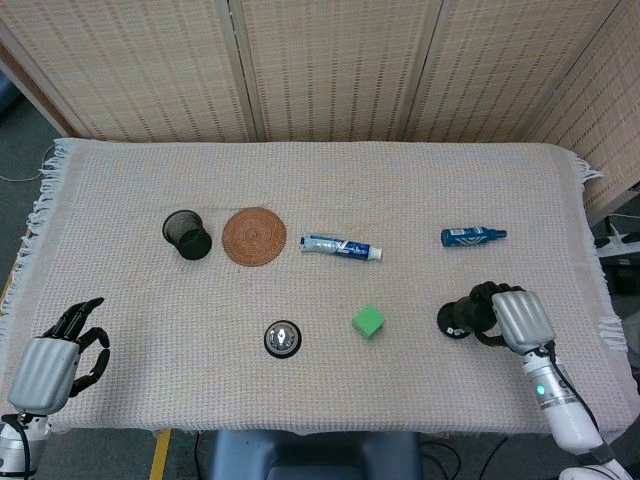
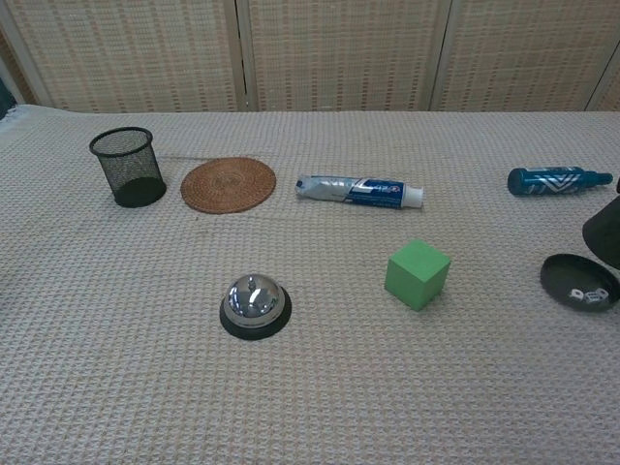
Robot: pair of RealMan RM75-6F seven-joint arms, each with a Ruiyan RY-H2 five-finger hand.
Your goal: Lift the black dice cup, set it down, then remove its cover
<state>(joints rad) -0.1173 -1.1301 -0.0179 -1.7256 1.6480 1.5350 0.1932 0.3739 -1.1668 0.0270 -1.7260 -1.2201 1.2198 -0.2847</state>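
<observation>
The black dice cup is in two pieces at the right side of the table. Its round base [image 2: 572, 276] lies flat on the cloth with small white dice [image 2: 588, 294] on it; in the head view the base [image 1: 449, 321] shows partly past the hand. My right hand [image 1: 517, 318] grips the black cover [image 1: 478, 311] and holds it just right of the base and off it. In the chest view the cover [image 2: 604, 231] hangs at the right edge above the base. My left hand [image 1: 57, 354] rests at the near left corner, holding nothing, fingers apart.
A green cube [image 2: 418, 273] sits left of the base, a silver call bell [image 2: 254, 303] further left. A toothpaste tube [image 2: 358, 191], woven coaster [image 2: 228, 184] and black mesh pen cup [image 2: 129, 166] lie across the middle. A blue bottle [image 2: 554, 180] lies behind the base.
</observation>
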